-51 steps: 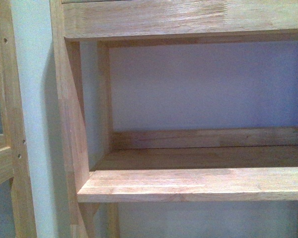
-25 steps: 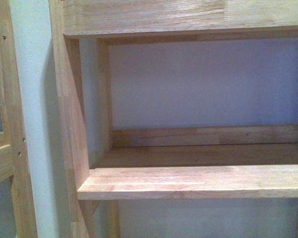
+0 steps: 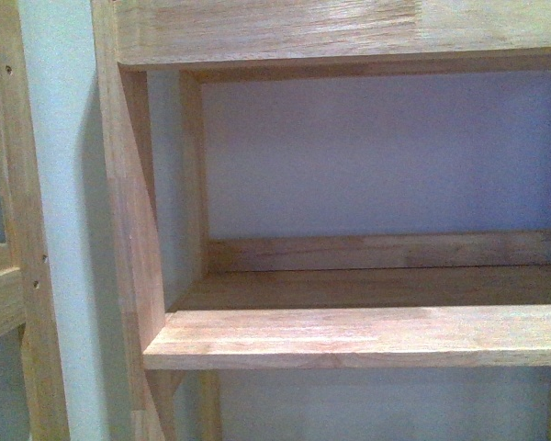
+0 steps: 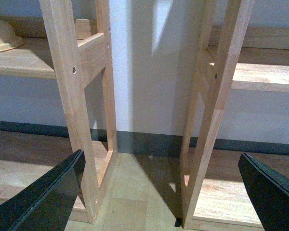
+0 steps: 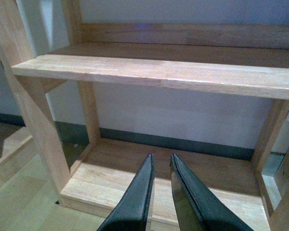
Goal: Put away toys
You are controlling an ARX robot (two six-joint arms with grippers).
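No toys show clearly in any view. My left gripper (image 4: 159,192) is open, its dark fingers (image 4: 43,197) spread wide with nothing between them. It hangs low over the pale floor, facing the gap between two wooden shelf frames (image 4: 70,110). My right gripper (image 5: 161,159) is shut and empty. It points at the bottom board (image 5: 135,178) of a wooden shelf unit, below a bare middle shelf (image 5: 159,72). Neither arm appears in the front view, which faces a bare wooden shelf (image 3: 349,335).
A pale yellow rounded thing (image 4: 1,34), cut off by the picture edge, lies on a shelf beside the left frame; I cannot tell what it is. Upright posts (image 4: 216,106) stand close ahead of the left gripper. A grey wall with a dark baseboard (image 5: 183,144) backs the shelves.
The shelf sits very slightly higher in the front view than a second ago. Nothing else differs.
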